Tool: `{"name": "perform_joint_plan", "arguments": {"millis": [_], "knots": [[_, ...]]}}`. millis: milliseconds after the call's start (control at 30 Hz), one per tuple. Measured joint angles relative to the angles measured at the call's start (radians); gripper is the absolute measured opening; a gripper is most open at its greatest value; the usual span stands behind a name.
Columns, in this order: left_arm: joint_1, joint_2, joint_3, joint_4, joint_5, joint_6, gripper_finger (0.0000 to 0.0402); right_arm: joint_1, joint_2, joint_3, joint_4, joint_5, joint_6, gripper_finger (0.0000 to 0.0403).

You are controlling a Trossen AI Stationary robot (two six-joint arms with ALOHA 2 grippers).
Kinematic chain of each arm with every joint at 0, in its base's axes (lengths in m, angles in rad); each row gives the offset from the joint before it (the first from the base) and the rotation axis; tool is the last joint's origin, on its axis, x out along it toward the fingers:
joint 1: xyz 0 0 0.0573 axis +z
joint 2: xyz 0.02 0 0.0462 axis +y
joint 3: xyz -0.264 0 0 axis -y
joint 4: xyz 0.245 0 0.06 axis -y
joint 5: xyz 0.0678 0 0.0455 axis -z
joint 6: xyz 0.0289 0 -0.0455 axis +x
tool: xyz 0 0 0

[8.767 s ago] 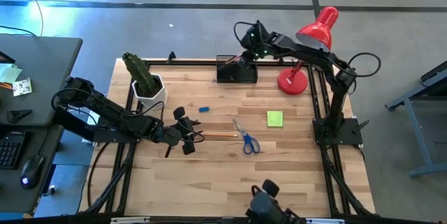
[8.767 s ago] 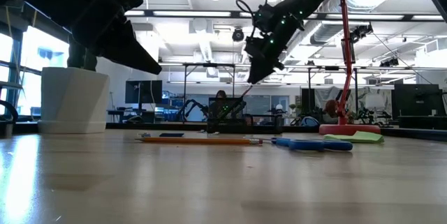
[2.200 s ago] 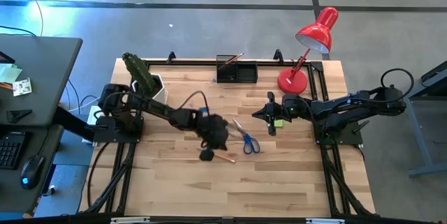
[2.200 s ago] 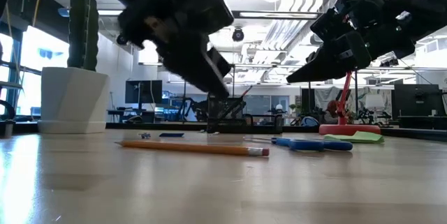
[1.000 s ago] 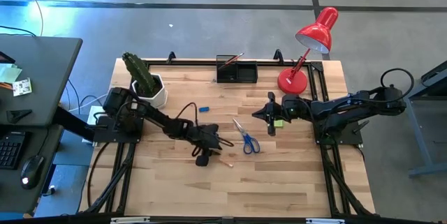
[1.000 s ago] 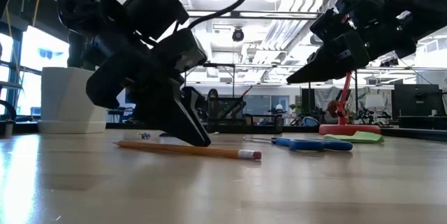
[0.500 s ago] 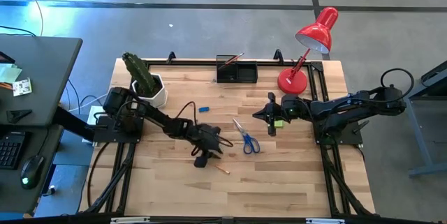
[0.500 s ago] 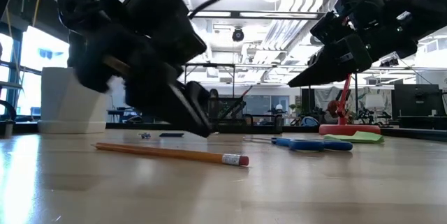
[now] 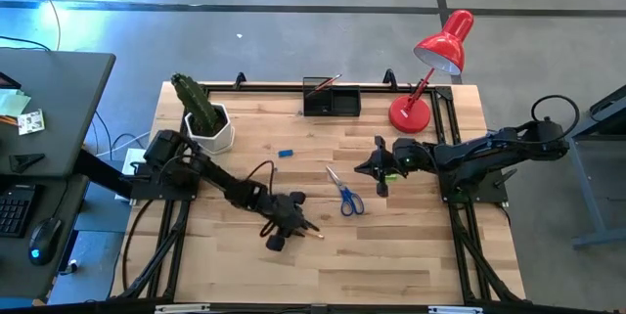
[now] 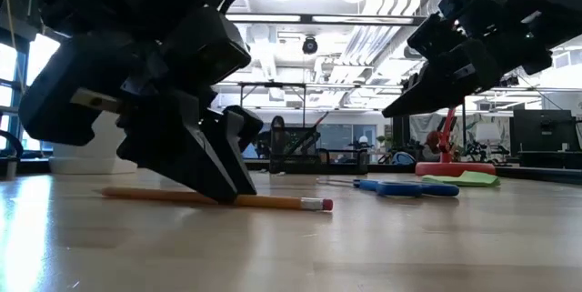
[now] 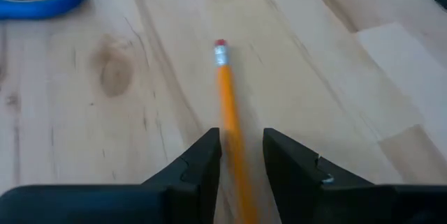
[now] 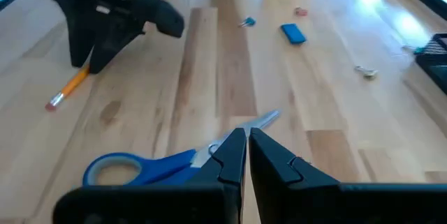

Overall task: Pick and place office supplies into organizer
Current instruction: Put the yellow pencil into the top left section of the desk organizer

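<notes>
The bench (image 9: 391,255) is a light wooden slab in a black frame, standing on a grey floor; the low view shows an open workshop room with ceiling lights behind it.

The organizer (image 9: 331,101) sits at the bench's far edge, next to the red lamp (image 9: 430,69). The cactus pot (image 9: 210,126) stands at the far left.

The scissors (image 9: 344,191) lie mid-bench, blades toward the far side, blue handles toward the near side. The pencil (image 11: 229,112) lies flat on the near-left part of the bench, long axis running left-right, eraser end pointing right.

The left gripper (image 11: 241,155) is lowered over the pencil, fingers partly open and straddling the shaft without clamping it.

The right gripper (image 12: 248,147) hovers above the scissors, fingers closed together, holding nothing.
</notes>
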Motion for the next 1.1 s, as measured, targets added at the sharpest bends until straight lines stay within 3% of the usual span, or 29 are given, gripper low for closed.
{"name": "perform_joint_plan", "arguments": {"millis": [533, 667, 900, 1100], "knots": [[-0.023, 0.028, 0.005, -0.033, -0.143, -0.128, 0.0101, 0.060, 0.000, 0.000, 0.000, 0.082, -0.008, 0.0011], [-0.023, 0.042, 0.005, -0.014, -0.178, -0.141, 0.0082, 0.060, 0.000, 0.000, -0.002, 0.095, -0.018, 0.0011], [-0.021, 0.060, 0.004, 0.029, -0.190, -0.163, 0.0013, 0.060, 0.000, 0.000, -0.008, 0.095, -0.018, 0.0011], [-0.021, 0.063, 0.004, 0.033, -0.204, -0.164, 0.0032, 0.060, 0.000, 0.000, -0.008, 0.094, -0.019, 0.0011]]}}
